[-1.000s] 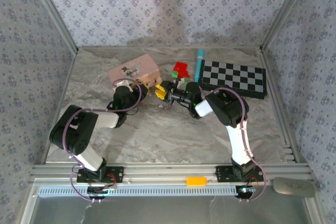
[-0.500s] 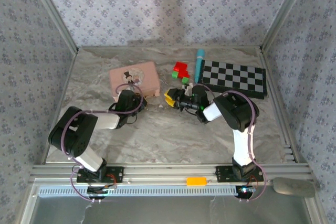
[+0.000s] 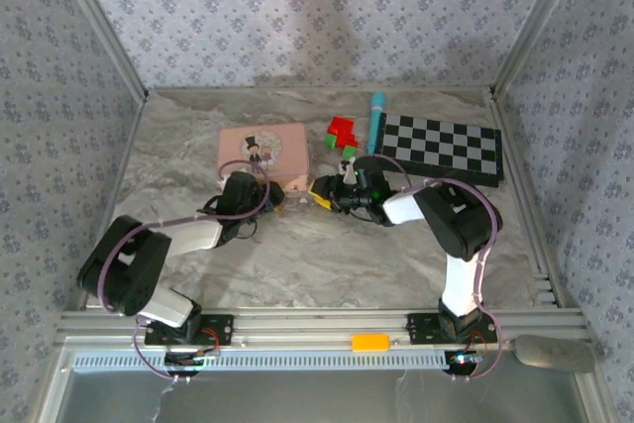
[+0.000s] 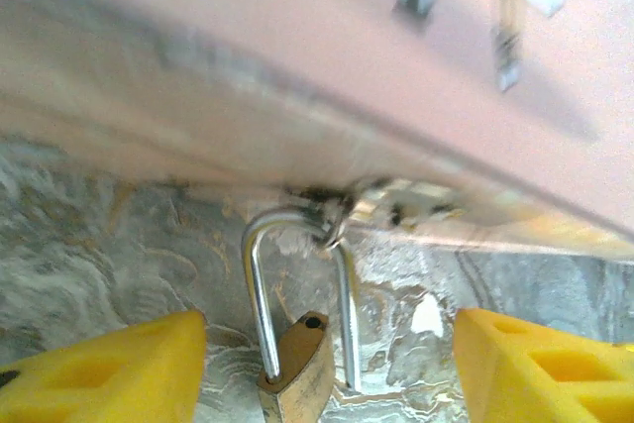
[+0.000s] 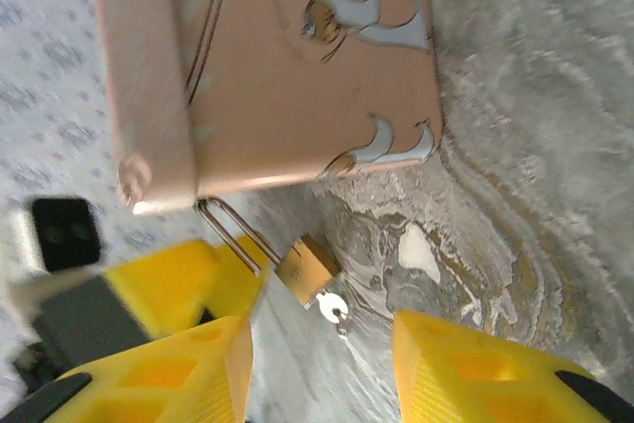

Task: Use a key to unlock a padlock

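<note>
Our left gripper stood spread, clear of the padlock between its jaws. Our right gripper was spread too, just short of the key at the lock's base. The lock lay looped through the pink box's clasp. We judged it small, hard and slick, best pinched by its flat sides. Blur softened the clasp.

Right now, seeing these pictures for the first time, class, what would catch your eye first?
A pink box sits mid-table, with a small brass padlock hooked by its loop to the box's front edge. The left gripper stands open, one yellow finger either side of the padlock. A checkerboard lies at the far right.
</note>
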